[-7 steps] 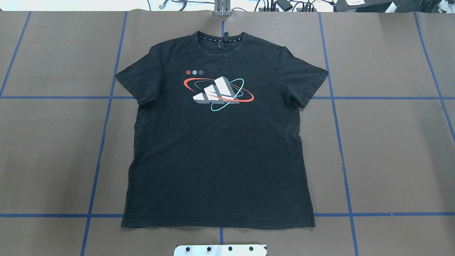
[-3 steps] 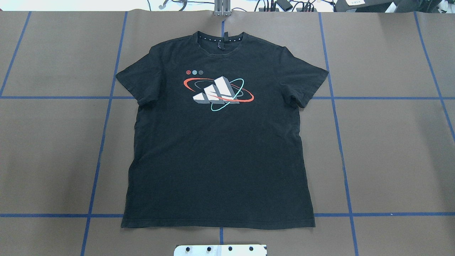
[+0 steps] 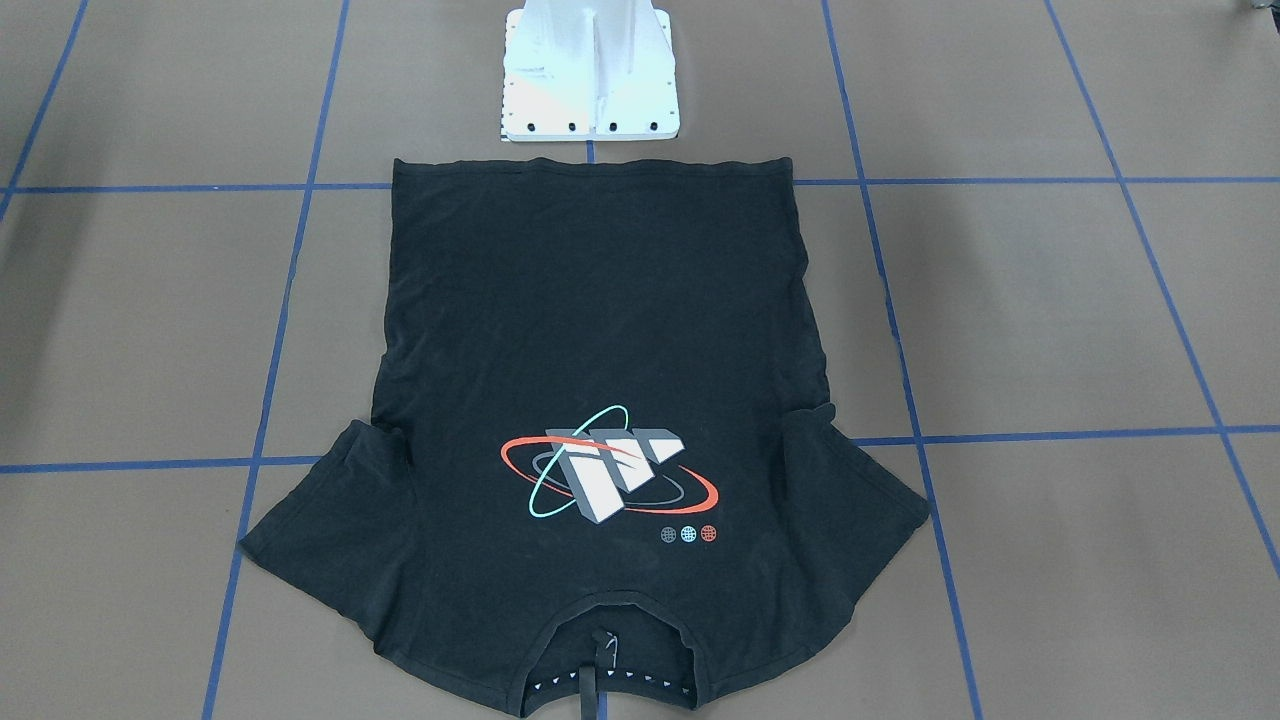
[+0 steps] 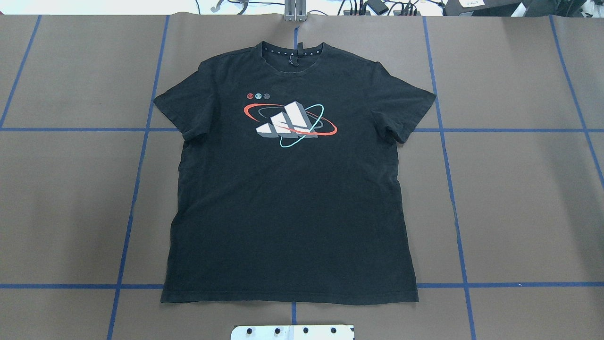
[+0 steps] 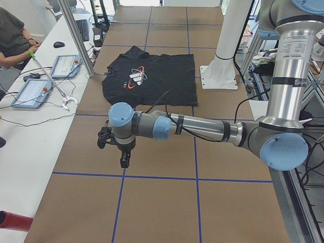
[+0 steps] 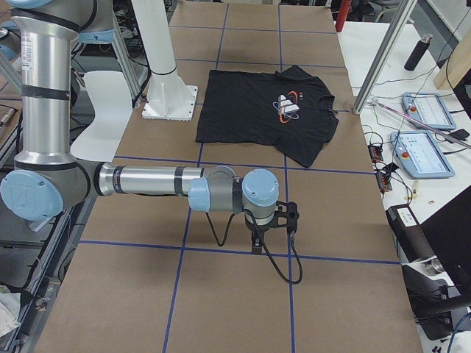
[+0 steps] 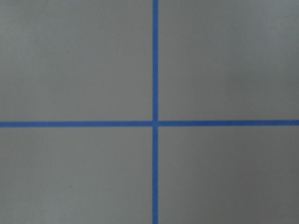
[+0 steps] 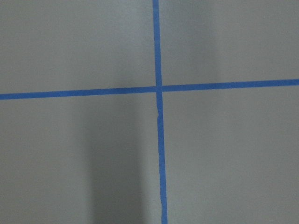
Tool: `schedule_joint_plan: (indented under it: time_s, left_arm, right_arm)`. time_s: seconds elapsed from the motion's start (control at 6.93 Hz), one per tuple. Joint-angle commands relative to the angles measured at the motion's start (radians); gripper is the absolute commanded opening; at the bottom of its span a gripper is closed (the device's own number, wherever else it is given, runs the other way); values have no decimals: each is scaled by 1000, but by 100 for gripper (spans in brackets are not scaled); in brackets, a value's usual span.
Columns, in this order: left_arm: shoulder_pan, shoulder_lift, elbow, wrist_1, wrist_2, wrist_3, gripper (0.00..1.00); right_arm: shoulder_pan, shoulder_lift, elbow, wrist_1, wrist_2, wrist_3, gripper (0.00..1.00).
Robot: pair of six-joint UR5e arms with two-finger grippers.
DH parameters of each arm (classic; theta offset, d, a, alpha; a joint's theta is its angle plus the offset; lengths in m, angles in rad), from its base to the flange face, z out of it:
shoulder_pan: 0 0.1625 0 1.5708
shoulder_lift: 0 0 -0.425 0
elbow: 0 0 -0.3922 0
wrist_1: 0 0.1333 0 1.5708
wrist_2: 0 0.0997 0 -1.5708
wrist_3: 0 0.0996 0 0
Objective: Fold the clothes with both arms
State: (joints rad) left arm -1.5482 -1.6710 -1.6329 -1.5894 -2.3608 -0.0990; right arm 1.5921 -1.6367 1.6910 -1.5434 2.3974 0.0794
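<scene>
The black T-shirt (image 4: 288,203) lies flat and spread out, logo side up, in the middle of the brown table, collar at the far side. It also shows in the front view (image 3: 600,330) and both side views (image 5: 152,76) (image 6: 257,118). The left arm reaches out well above bare table, well clear of the shirt, and its gripper (image 5: 124,159) points down. The right arm does the same at the other end with its gripper (image 6: 256,243). I cannot tell whether either gripper is open or shut. Both wrist views show only brown table and crossing blue tape.
The white pedestal base (image 3: 590,70) stands just in front of the shirt's hem. Blue tape lines (image 4: 448,130) divide the table into a grid. A side bench holds tablets (image 5: 30,91) and cables, with a seated person (image 5: 10,35) beside it.
</scene>
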Motion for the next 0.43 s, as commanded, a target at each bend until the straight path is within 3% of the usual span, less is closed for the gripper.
schedule_joint_plan:
  time_s: [0.0, 0.29]
  left_arm:
    - [6, -79, -4, -33, -9, -5, 100]
    - [77, -90, 27, -200, 3, -22, 100]
  right_arm:
    - [-27, 58, 5, 5, 2, 37, 100]
    - [-128, 173, -10, 5, -9, 66, 100]
